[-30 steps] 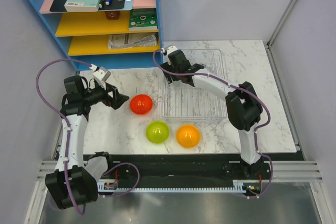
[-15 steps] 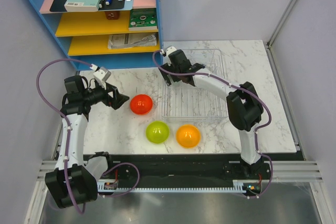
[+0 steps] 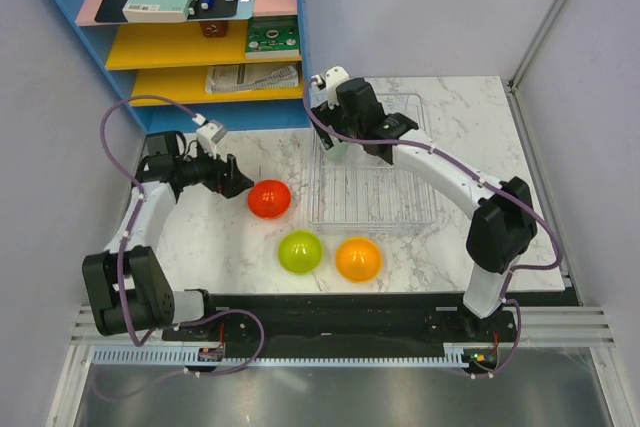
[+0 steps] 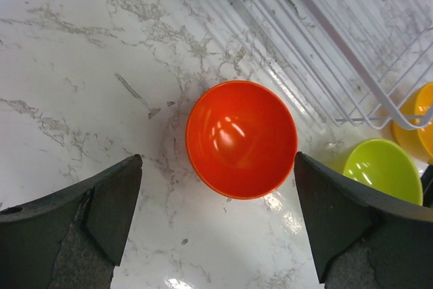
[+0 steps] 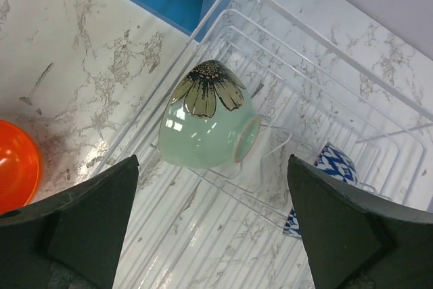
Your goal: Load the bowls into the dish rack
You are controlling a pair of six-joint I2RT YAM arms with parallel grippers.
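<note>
We see a marble counter point(image 3: 230, 247), with a blue-and-yellow shelf unit point(image 3: 190, 47) standing at its far left corner. The clear dish rack point(image 3: 370, 197) sits on the right half of the counter, toward the far edge.

The right gripper point(image 3: 362, 147) hangs over the rack's far left corner with its jaws spread wide, holding nothing. The left gripper point(image 3: 236, 180), equally wide and empty, hovers left of the rack.

The red bowl point(image 3: 269, 198) lies on the counter just in front of the left gripper's fingers. The lime green bowl point(image 3: 299, 252) and orange bowl point(image 3: 358, 259) sit side by side near the counter's near edge.

Inside the rack, the pale grey-green bowl point(image 5: 203, 123) leans on its side below the open right jaws. The patterned bowl point(image 5: 335, 164) shows only partly beside it.
</note>
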